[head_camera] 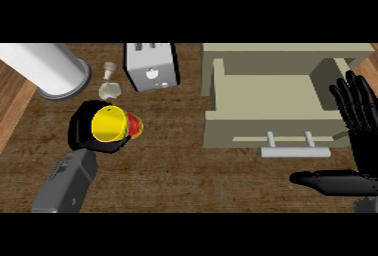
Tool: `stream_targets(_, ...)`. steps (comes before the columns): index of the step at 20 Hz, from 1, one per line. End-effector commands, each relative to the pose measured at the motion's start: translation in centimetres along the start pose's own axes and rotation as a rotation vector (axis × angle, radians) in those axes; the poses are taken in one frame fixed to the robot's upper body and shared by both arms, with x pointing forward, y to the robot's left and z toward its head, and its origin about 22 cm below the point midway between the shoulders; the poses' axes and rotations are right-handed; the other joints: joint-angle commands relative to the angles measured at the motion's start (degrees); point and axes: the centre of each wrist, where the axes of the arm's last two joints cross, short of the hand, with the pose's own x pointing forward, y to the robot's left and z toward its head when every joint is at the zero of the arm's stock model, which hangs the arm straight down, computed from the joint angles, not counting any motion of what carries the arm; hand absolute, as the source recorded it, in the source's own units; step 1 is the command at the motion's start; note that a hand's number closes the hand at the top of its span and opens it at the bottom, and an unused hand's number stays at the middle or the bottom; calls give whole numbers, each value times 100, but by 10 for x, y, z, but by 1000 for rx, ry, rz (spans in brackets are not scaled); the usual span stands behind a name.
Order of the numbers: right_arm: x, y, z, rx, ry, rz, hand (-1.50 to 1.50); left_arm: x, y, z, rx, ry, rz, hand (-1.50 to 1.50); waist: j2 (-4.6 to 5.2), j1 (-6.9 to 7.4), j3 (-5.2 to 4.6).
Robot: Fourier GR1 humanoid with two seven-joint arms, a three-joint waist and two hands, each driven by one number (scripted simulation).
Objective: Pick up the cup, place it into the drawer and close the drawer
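– While the drawer (275, 107) stands open, where is the cup (112, 125)?
– Well left of the drawer, with the left hand (85, 132) curled round it above the counter (192, 170).
– And the right hand (354, 145)?
– Just right of the drawer, fingers straight and spread, holding nothing.

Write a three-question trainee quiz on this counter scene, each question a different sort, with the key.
1. True or false: the drawer is shut.
2. Which hand holds the cup? A) left hand B) right hand C) neither
3. Fill in: the toaster stands between the white cylinder and the ____.

Key
1. False; it is pulled out, its handle toward the robot.
2. A; the left hand curls round the yellow cup, while the right hand rests open near the drawer's right side.
3. Drawer.
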Motion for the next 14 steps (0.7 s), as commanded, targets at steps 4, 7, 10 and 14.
stream_targets(4, -3, -22, 6, -13, 22, 11, -150, 23, -75, -62, -160, -112, -7, 150, -45, 84, 12)
stream_targets(7, -3, -6, 3, -18, 5, 11, -150, 47, -114, -97, -200, -131, -15, 150, -47, 112, 11)
stream_targets(10, 7, -26, -1, -16, 9, 8, -150, 62, -135, -106, -241, -138, -24, 150, -19, 42, 4)
stream_targets(14, 0, -8, -1, -18, 13, 19, -150, 87, -186, -135, -289, -108, -55, 150, -17, 10, 3)
